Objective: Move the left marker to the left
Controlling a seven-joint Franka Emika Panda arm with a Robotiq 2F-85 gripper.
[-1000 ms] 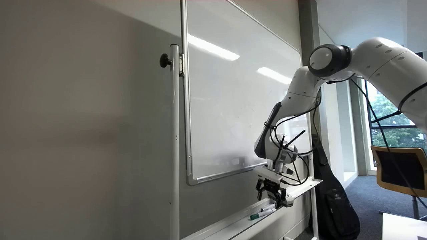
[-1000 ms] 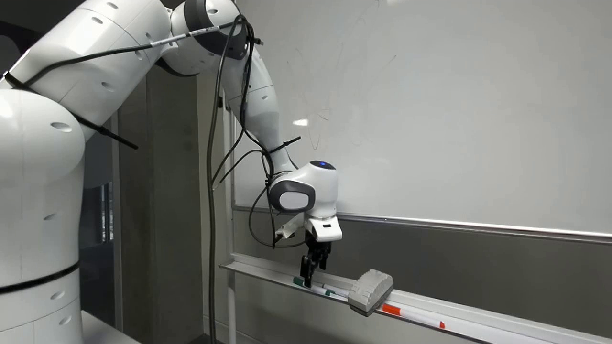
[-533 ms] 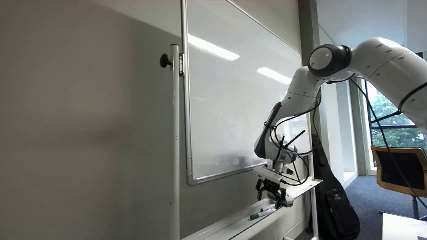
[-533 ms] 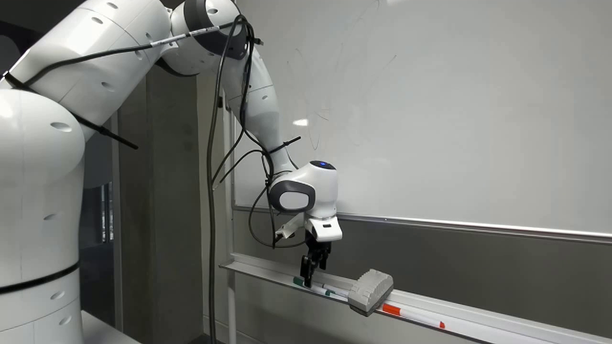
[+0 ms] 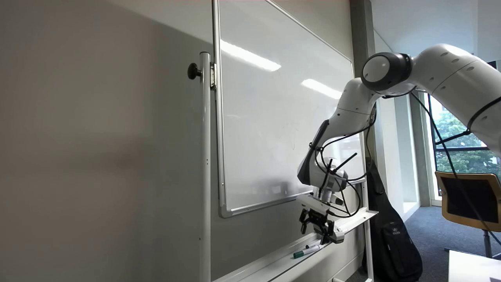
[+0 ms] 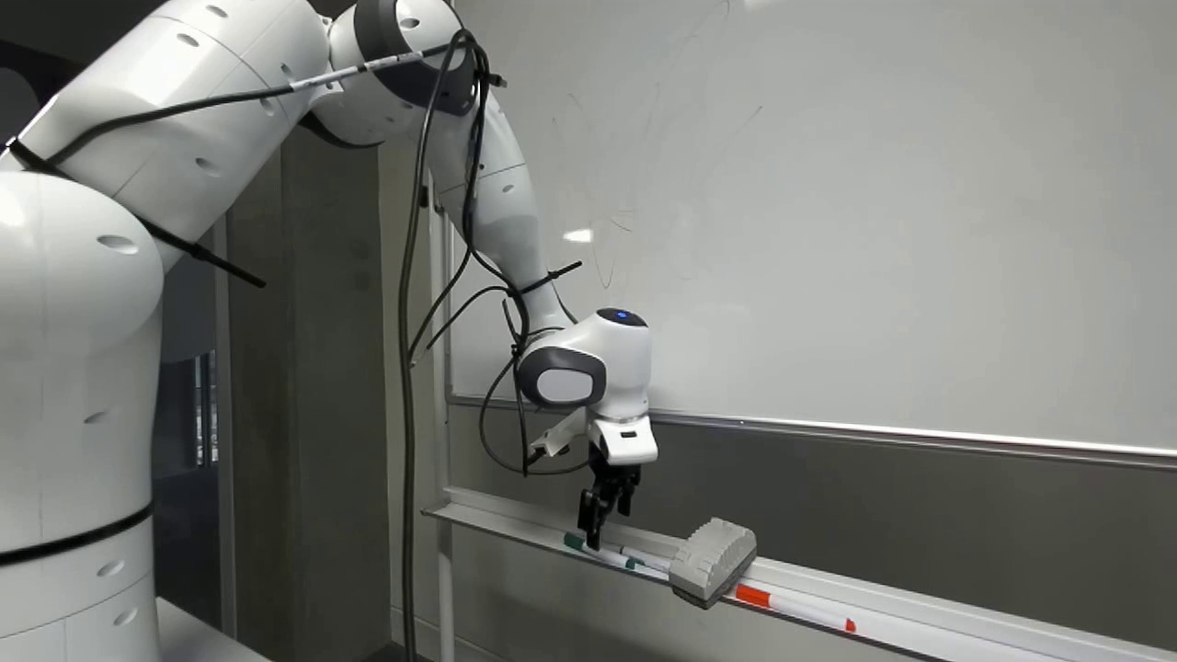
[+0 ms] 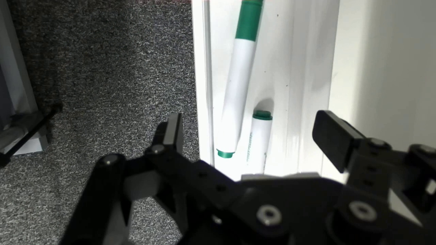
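Note:
The left marker (image 6: 614, 557), white with a green cap, lies on the whiteboard's tray in both exterior views. In the wrist view this marker (image 7: 238, 78) runs at a slight slant along the tray's outer lip, its green plug end lowest. Beside it lies another white marker (image 7: 260, 143) with a green end, partly hidden by the gripper body. My gripper (image 7: 250, 132) is open wide above the tray, its fingers spread to either side of both markers and holding nothing. An exterior view has the gripper (image 6: 609, 517) pointing down over the left marker, one finger overlapping it in the picture.
The narrow tray (image 6: 487, 519) runs below the whiteboard (image 6: 874, 230). A grey eraser (image 6: 713, 561) rests on it to the right of the green markers, followed by a marker with a red cap (image 6: 752, 596). A post (image 5: 206, 164) stands at the board's near side.
The gripper has moved very slightly over the last half second. Its fingers stay spread, and the markers and eraser have not moved.

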